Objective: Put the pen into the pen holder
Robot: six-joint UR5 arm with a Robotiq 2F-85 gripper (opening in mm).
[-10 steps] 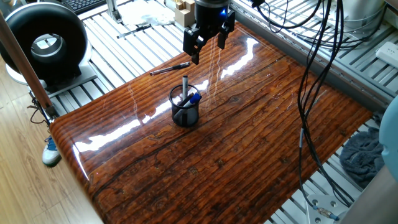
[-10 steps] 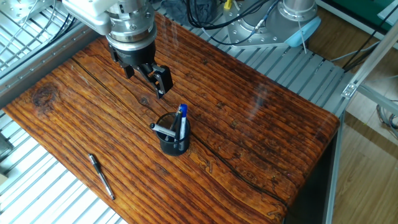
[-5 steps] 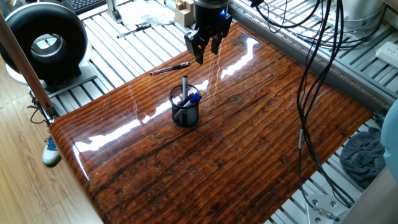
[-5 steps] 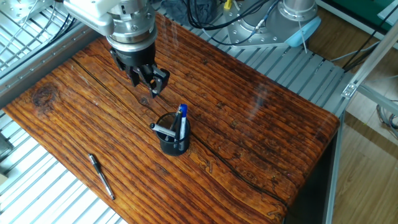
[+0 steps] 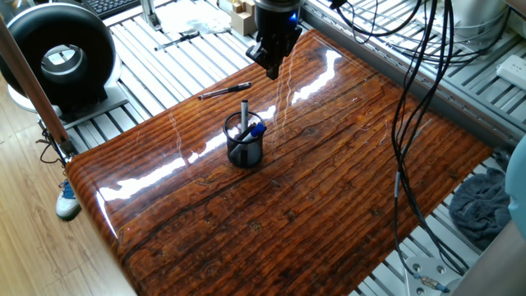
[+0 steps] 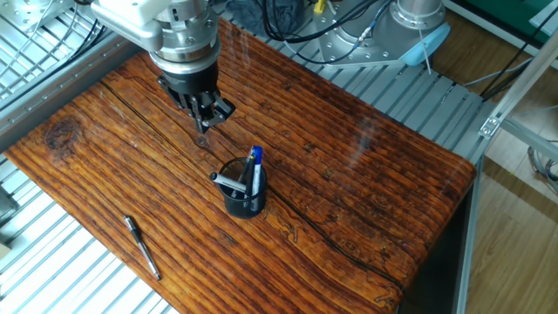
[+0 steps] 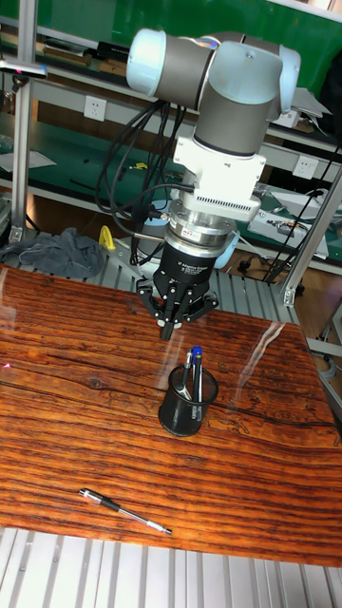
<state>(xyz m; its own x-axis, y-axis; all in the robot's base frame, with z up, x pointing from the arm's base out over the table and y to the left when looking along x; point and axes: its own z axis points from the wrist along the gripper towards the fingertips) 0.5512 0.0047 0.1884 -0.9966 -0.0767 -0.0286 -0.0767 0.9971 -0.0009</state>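
The table (image 5: 345,189) is the largest thing. Above it hangs the gripper (image 6: 207,123), fingers pressed together with nothing between them, as far as I can judge; one second ago they were spread. Just below and in front of it stands the pen holder (image 6: 243,198), with a grey pen (image 6: 228,181) and a blue-capped pen (image 6: 255,161) inside. The pen (image 6: 142,248) lies well apart, near the table edge. The approach is hardly begun: next, travel there and open.

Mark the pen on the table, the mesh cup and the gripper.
pen (image 6: 143,248), the other fixed view, mid-barrel.
mesh cup (image 5: 246,150), one fixed view, front wall.
gripper (image 6: 205,127), the other fixed view, between the fingertips.
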